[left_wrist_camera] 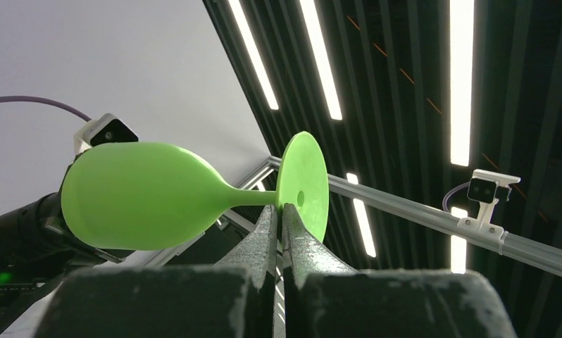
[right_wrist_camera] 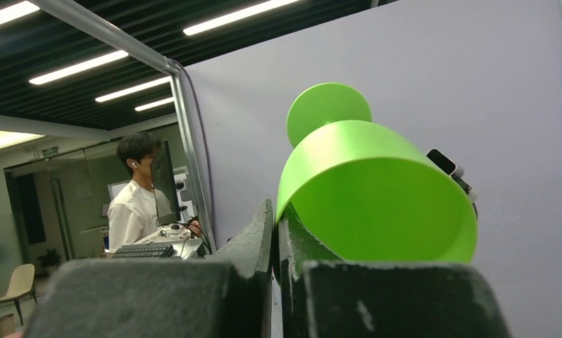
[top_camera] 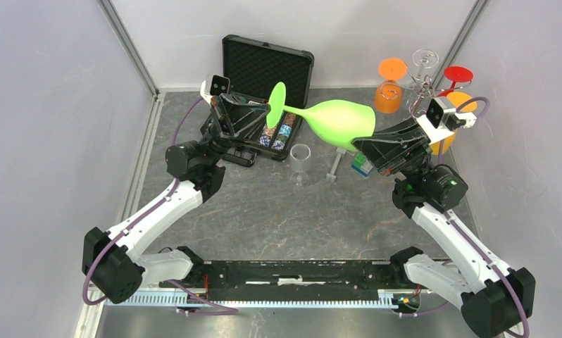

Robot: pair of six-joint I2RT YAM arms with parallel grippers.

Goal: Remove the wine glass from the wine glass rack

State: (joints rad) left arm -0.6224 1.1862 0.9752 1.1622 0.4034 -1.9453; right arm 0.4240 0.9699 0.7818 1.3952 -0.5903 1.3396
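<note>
Wine glass [top_camera: 338, 120] [left_wrist_camera: 144, 193] [right_wrist_camera: 377, 197]: green, opaque. Off the rack, held on its side in the air over the table [top_camera: 264, 211], foot to the left, bowl mouth to the right.
Left gripper [top_camera: 263, 118] [left_wrist_camera: 279, 211]: narrow, clamped on the edge of the foot.
Right gripper [top_camera: 363, 144] [right_wrist_camera: 275, 211]: narrow, with the bowl's rim pinched between its fingers.
Rack [top_camera: 420, 84]: chrome wire, far right corner, well apart from the green glass. It carries an orange glass [top_camera: 389, 96] and a red glass [top_camera: 456, 73].
Clear glass [top_camera: 301, 160]: upright on the table, near side of the green bowl.
Black case [top_camera: 267, 67]: open, far centre, with a foam-lined lid.
</note>
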